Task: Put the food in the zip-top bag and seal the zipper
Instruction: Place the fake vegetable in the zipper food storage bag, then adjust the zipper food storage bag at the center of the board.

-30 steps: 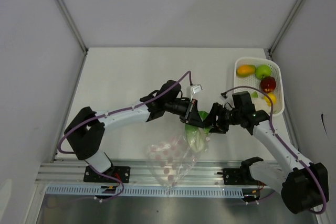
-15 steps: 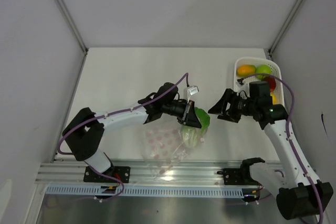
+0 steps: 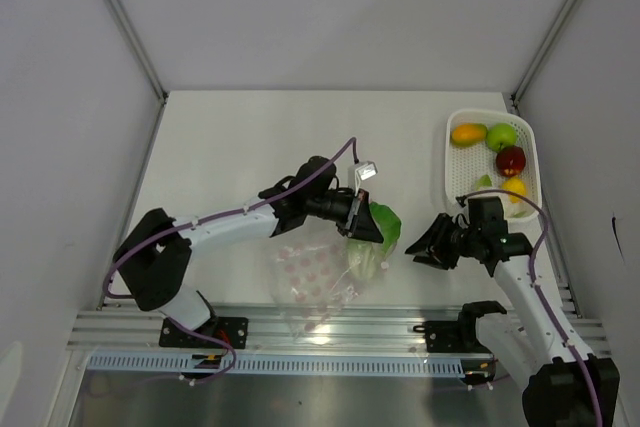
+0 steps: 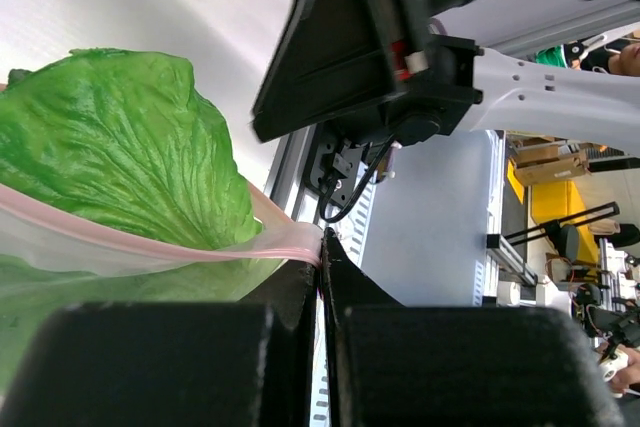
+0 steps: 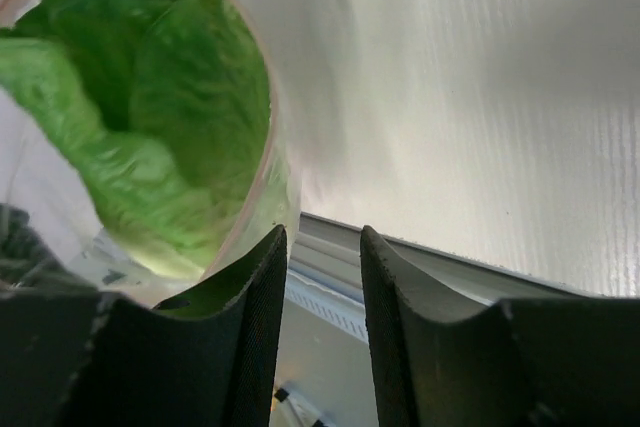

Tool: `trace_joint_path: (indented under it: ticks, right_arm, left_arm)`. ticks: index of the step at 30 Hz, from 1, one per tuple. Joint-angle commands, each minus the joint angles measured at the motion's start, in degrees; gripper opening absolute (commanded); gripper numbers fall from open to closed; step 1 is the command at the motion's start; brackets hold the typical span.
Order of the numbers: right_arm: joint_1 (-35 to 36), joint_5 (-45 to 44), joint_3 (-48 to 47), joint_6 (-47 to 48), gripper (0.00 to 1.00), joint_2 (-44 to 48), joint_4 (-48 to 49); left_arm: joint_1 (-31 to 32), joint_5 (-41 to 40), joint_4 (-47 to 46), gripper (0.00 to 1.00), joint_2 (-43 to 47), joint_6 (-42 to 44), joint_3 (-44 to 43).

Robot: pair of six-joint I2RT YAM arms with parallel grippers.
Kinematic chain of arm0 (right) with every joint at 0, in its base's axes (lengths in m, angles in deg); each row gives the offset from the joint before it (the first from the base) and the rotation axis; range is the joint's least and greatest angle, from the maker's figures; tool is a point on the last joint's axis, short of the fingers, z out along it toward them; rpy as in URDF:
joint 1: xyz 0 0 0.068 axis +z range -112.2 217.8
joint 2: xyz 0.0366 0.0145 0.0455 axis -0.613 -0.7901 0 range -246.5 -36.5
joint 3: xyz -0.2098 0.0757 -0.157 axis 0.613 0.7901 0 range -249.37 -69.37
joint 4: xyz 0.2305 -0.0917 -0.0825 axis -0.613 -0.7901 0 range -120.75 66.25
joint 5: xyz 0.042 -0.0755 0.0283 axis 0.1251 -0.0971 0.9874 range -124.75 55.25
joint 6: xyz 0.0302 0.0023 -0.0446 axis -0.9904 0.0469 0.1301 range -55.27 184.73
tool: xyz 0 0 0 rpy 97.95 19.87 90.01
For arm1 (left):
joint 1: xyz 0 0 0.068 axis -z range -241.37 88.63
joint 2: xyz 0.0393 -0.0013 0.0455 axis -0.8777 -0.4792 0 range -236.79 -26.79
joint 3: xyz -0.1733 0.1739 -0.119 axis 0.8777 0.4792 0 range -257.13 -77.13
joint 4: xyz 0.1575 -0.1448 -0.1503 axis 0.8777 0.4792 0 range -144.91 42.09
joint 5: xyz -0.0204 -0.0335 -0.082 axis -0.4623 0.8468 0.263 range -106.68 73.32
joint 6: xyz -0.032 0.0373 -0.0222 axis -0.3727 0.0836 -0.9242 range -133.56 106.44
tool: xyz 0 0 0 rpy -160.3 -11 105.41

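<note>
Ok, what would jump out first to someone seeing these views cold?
The bright green cabbage in the middle of the top view, sitting partly in the mouth of the dotted zip-top bag, whose pink zipper the left gripper pinches. Next, the right gripper just right of it, jaws apart and empty, and the white basket at the far right holding fruit.

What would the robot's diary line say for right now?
left hand: shut on pink zipper strip of clear dotted plastic bag | right hand: open, empty | leafy green plastic cabbage: in bag mouth | seal: not done
</note>
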Motion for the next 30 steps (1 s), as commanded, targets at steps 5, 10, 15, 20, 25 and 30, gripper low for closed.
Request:
trace_joint_path:
  ticks: [5, 10, 15, 20, 25, 30]
  right_arm:
    - [-0.8, 3.4, 3.4, -4.3, 0.38, -4.7, 12.8]
    - [-1.6, 3.8, 2.8, -4.6, 0.38, -7.5, 15.8]
    - [-2.7, 4.1, 1.4, -4.2, 0.38, -8.4, 15.9]
    - [-2.5, 5.5, 1.6, -5.1, 0.38, -10.9, 18.3]
    - [-2.2, 6.2, 1.8, -5.8, 0.39, -12.4, 20.6]
    - [-0.7, 6.7, 1.7, -6.7, 0.38, -13.9, 22.2]
  left_arm:
    - [0.1, 1.5, -2.8, 0.01, 4.2, 1.2, -0.1]
    - [0.1, 2.0, -3.5, 0.01, 4.4, 0.6, 0.4]
    - [0.1, 2.0, -3.5, 0.0, 4.2, 0.6, 0.5]
    - [0.1, 2.3, -4.2, 0.01, 3.8, 0.1, 0.4]
    - [0.1, 2.6, -4.4, 0.01, 4.0, 0.1, 0.6]
    - [0.1, 2.5, -4.4, 0.01, 4.1, 0.1, 0.7]
